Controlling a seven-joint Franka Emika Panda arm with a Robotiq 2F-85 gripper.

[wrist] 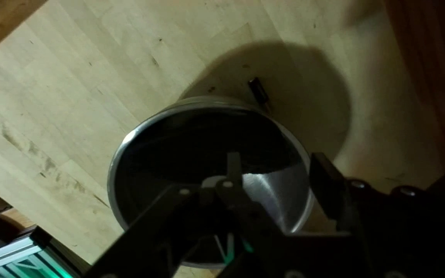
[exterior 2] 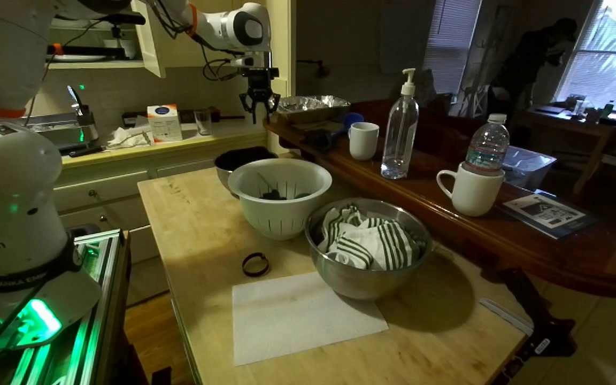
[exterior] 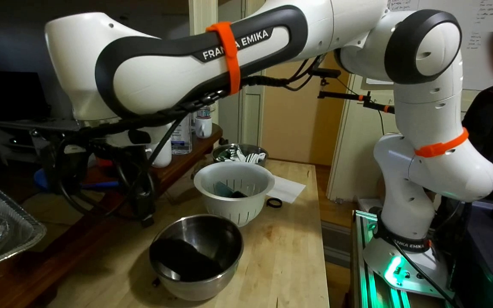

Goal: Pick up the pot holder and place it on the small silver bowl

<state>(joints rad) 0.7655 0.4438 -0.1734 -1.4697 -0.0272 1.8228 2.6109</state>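
Note:
The small silver bowl (exterior: 203, 287) stands on the wooden table; in an exterior view it is partly hidden behind a white colander, with its wall (exterior 2: 223, 175) showing. It also shows in the wrist view (wrist: 280, 204). The pot holder, a dark pad (exterior: 186, 259), lies inside the bowl; it appears in the wrist view as a black area (wrist: 207, 143) with a slightly ragged edge. My gripper (exterior 2: 261, 118) hangs above the bowl, pointing down. In the wrist view its fingertips (wrist: 276, 158) are apart with nothing between them. One finger overlaps the bowl; the other lines up with its rim.
A white colander (exterior: 233, 209) with teal and dark items stands beside the bowl. Beyond is a steel bowl (exterior 2: 367, 283) of striped towels. A raised wooden ledge (exterior 2: 425, 187) holds a foil tray (exterior 2: 313, 108), mugs and bottles. A small dark cylinder (wrist: 258, 90) lies near the silver bowl.

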